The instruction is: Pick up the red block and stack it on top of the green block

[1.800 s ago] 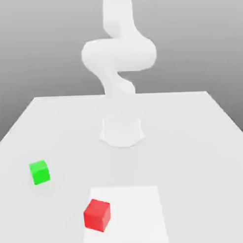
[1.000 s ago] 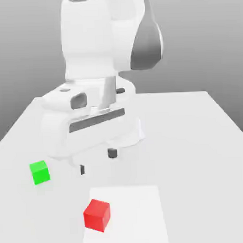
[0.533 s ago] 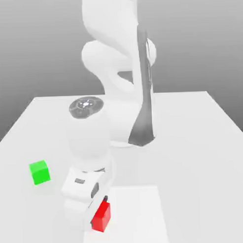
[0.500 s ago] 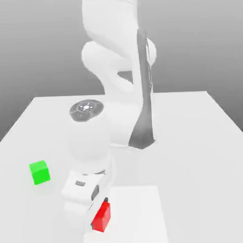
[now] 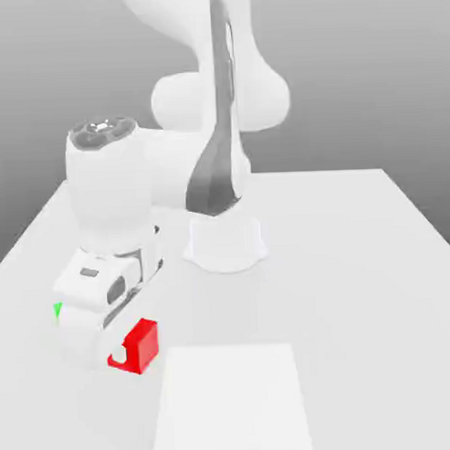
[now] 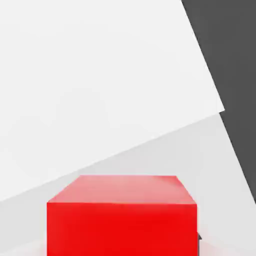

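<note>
My gripper (image 5: pixel 129 351) is shut on the red block (image 5: pixel 141 342), holding it a little above the table at the exterior view's left, just off the white square patch (image 5: pixel 233 397). In the hand view the red block (image 6: pixel 121 215) sits close up between the jaws. The green block (image 5: pixel 57 311) lies on the table further to the exterior view's left. My hand covers most of it, so only a thin green sliver shows at the hand's edge.
The arm's round base (image 5: pixel 226 243) stands at the middle of the white table (image 5: pixel 358 260). The arm's links lean over the table's left half. In the hand view a dark area (image 6: pixel 232 55) lies beyond the table's edge.
The hand came down on the red block on the white patch and closed on it. It has since lifted the block and carried it towards the exterior view's left, covering most of the green block.
</note>
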`<state>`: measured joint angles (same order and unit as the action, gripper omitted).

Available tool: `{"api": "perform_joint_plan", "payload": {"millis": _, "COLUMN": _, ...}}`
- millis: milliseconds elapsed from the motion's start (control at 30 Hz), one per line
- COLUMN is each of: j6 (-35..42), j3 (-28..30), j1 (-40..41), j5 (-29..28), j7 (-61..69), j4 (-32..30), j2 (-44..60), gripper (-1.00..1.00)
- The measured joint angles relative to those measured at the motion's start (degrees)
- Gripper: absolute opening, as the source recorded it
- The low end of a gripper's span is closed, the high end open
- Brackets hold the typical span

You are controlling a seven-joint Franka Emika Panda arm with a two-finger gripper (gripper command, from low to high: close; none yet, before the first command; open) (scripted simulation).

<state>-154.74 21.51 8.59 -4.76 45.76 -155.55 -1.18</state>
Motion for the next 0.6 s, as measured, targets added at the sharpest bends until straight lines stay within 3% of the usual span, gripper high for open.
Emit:
{"api": "perform_joint_plan", "payload": {"millis": 200, "j6": 2.12, "j3": 7.63, "j1": 9.96, "j5": -7.96, "j7": 13.13, "j4": -6.72, "j2": -9.37, "gripper": -1.00}}
{"api": "perform_joint_plan", "payload": {"millis": 267, "j6": 1.22, "j3": 9.77, "j1": 11.43, "j5": -8.13, "j7": 16.57, "j4": -7.94, "j2": -9.74, "gripper": -1.00}}
{"api": "perform_joint_plan", "payload": {"millis": 400, "j6": -4.37, "j3": 11.63, "j1": 9.18, "j5": -1.94, "j7": 22.01, "j4": -8.16, "j2": -4.07, "gripper": -1.00}}
{"api": "perform_joint_plan", "payload": {"millis": 533, "j6": -10.75, "j3": 9.30, "j1": 7.91, "j5": 10.90, "j7": 31.10, "j4": -8.03, "j2": 3.57, "gripper": -1.00}}
{"api": "perform_joint_plan", "payload": {"millis": 567, "j6": -11.75, "j3": 8.24, "j1": 8.56, "j5": 13.35, "j7": 32.83, "j4": -7.98, "j2": 4.83, "gripper": 1.00}}
{"api": "perform_joint_plan", "payload": {"millis": 600, "j6": -11.75, "j3": 8.24, "j1": 8.56, "j5": 13.35, "j7": 32.83, "j4": -7.98, "j2": 4.83, "gripper": 1.00}}
